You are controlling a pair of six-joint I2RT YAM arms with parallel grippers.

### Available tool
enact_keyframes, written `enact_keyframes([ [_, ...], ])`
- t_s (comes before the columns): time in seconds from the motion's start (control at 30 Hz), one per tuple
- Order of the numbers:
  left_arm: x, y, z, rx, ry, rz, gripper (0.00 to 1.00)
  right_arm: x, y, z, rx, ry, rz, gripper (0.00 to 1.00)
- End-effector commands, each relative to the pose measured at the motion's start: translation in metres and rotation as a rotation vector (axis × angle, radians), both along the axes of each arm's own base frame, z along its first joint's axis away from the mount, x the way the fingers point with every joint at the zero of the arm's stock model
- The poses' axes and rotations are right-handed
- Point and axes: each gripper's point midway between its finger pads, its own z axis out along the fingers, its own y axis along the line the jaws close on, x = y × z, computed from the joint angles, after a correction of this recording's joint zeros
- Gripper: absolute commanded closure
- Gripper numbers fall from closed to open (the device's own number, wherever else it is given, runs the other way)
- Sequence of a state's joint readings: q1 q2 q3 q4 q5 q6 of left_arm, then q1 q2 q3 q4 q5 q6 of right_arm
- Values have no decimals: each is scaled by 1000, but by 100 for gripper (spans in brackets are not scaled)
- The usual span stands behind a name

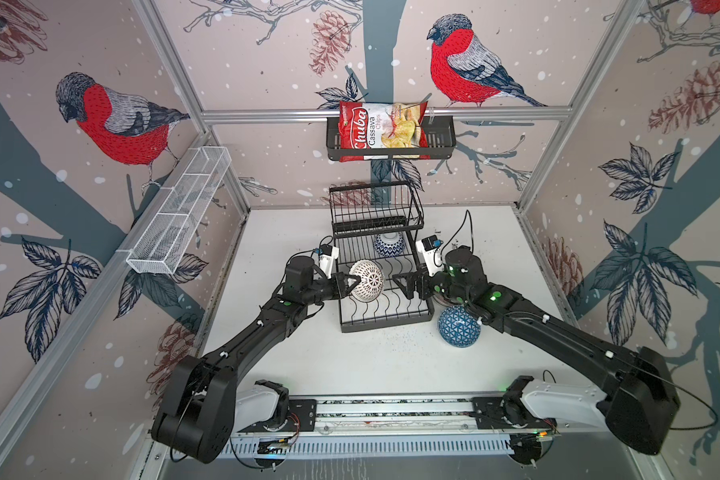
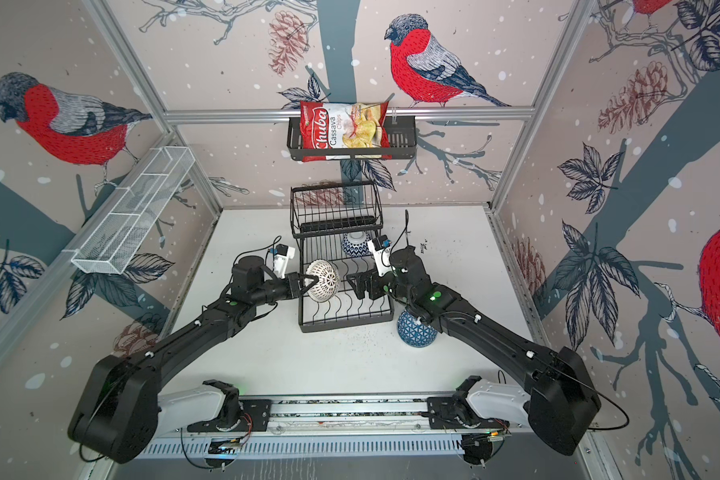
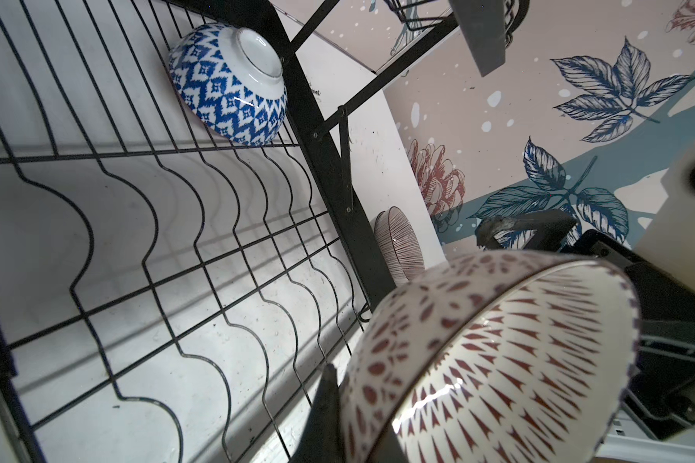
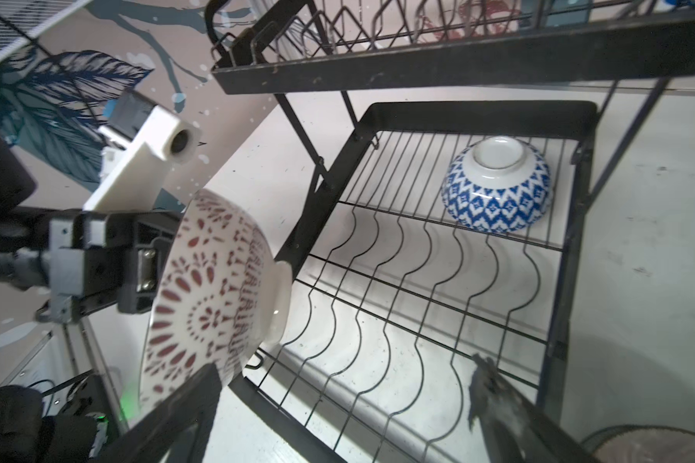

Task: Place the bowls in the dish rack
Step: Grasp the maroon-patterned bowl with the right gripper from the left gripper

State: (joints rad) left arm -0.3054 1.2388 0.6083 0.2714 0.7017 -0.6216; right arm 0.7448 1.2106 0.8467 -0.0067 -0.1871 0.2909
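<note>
- My left end effector (image 1: 350,283) is clamped on the rim of the white ceramic bowl with red-brown petal dots (image 1: 371,282). It holds the bowl on edge, foot turned toward the rack's middle.
- The bowl hangs inside the left rail of the black wire two-tier dish rack (image 1: 385,328), above the wavy slots. I cannot tell whether it touches a wire.
- I'd line its rim up with one trough between the wavy wires. Then I'd lower slowly and let go only once the wires bear it, or it may roll.
- My right end effector (image 1: 403,286) is spread wide and empty, hovering over the same tier just beside the bowl's foot. I'd hold it clear, or use it to steady the bowl.
- Nearest me, a round blue triangle-patterned bowl (image 1: 459,326) sits upside down on the white counter (image 1: 308,353) by the rack's near right corner, under my right arm.
- Farthest, a blue-and-white zigzag bowl (image 1: 388,246) lies upside down at the lower tier's far end, well apart from both end effectors.
</note>
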Motion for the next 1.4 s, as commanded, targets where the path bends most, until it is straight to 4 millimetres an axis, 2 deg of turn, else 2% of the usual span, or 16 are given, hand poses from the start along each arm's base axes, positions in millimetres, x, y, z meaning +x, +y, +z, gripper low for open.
enact_keyframes([
  [0.0,2,-8,26,-86,-103,-88,100,-11,15,20,93,-50,106,3],
  [0.27,6,-13,23,-138,-91,-119,100,-23,30,32,156,-61,219,4],
  [0.4,8,-15,31,-156,-108,-128,100,-19,35,31,159,-47,217,4],
  [0.47,9,-15,34,-159,-115,-130,100,-16,40,24,153,-24,221,4],
  [0.73,11,-16,40,-193,-128,-134,100,-22,55,20,167,-8,265,6],
  [1.07,10,-16,46,-207,-142,-140,100,-24,63,24,198,-1,293,11],
  [1.37,8,-16,43,-207,-139,-138,100,-23,72,28,223,5,321,17],
])
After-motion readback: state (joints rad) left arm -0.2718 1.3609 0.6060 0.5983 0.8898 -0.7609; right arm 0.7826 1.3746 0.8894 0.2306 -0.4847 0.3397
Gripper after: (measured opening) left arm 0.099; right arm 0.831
